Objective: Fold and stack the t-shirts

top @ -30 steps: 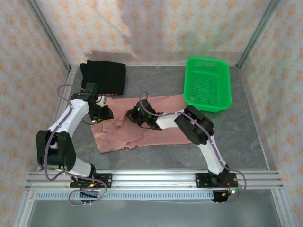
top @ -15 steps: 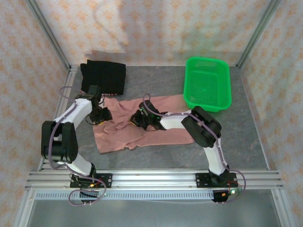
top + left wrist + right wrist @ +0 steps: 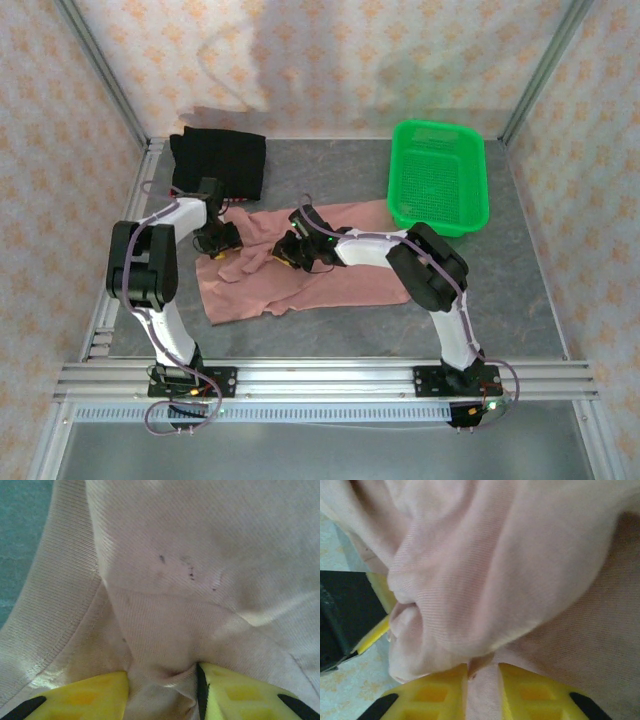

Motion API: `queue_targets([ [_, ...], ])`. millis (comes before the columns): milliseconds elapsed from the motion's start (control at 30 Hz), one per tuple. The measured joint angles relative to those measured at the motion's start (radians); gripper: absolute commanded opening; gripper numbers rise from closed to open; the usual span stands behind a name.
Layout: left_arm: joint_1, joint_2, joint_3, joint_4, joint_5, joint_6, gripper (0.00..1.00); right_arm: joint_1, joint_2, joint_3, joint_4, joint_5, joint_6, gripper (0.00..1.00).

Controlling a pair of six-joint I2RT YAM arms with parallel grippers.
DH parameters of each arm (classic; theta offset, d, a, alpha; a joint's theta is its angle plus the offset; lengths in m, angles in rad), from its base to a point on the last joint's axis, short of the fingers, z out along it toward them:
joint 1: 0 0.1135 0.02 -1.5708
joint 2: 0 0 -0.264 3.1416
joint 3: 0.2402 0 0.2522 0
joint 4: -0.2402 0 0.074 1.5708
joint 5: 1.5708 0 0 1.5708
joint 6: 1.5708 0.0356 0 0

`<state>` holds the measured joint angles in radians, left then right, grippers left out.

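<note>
Swinging inward since a second earlier, the left arm (image 3: 140, 268) had drawn its elbow nearer the dusty-pink t-shirt (image 3: 330, 285), which lay crumpled mid-table (image 3: 330, 170). There the left gripper (image 3: 220, 240), part open, straddled a bunched fold. The right gripper (image 3: 290, 250), jaws narrow, was opening beside a fold. The black t-shirt (image 3: 220, 162) lay folded at the far-left corner.

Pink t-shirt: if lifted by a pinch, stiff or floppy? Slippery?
Likely floppy: the pink t-shirt lies creased on the table and bunches between the left fingers. Probably light, since it gathers in small folds. The knit weave and ribbed band look matte, so slipping seems unlikely; expect it to drape and drag.
</note>
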<state>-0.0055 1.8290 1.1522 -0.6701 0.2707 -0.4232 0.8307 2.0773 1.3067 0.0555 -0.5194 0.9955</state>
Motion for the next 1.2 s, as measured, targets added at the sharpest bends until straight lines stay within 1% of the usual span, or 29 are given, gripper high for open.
queue_targets([
  [200,0.0,0.009,0.011,0.001,-0.011,-0.004,0.4,0.009,-0.001,-0.032,0.016,0.003,0.025,0.29],
  [467,0.0,0.009,0.012,0.001,-0.013,-0.003,0.39,0.026,-0.003,-0.076,0.143,0.008,0.107,0.31],
  [767,0.0,0.009,0.012,0.001,-0.013,-0.003,0.37,0.057,-0.003,-0.079,0.231,0.03,0.178,0.31],
  [800,0.0,0.009,0.012,0.001,-0.013,-0.003,0.37,0.059,-0.003,-0.079,0.238,0.033,0.182,0.3],
  [933,0.0,0.008,0.011,0.001,-0.013,-0.003,0.36,0.059,0.012,-0.06,0.245,0.041,0.193,0.21],
  [1000,0.0,0.008,0.01,0.002,-0.013,-0.002,0.36,0.059,0.024,-0.053,0.248,0.045,0.198,0.19],
  [1100,0.002,0.008,0.009,0.002,-0.013,-0.001,0.36,0.059,0.034,-0.052,0.243,0.05,0.199,0.13],
  [1167,0.006,0.008,0.009,0.002,-0.01,0.002,0.36,0.059,0.035,-0.052,0.238,0.053,0.198,0.13],
  [1200,0.008,0.008,0.009,0.003,-0.008,0.002,0.36,0.059,0.035,-0.052,0.236,0.056,0.198,0.14],
])
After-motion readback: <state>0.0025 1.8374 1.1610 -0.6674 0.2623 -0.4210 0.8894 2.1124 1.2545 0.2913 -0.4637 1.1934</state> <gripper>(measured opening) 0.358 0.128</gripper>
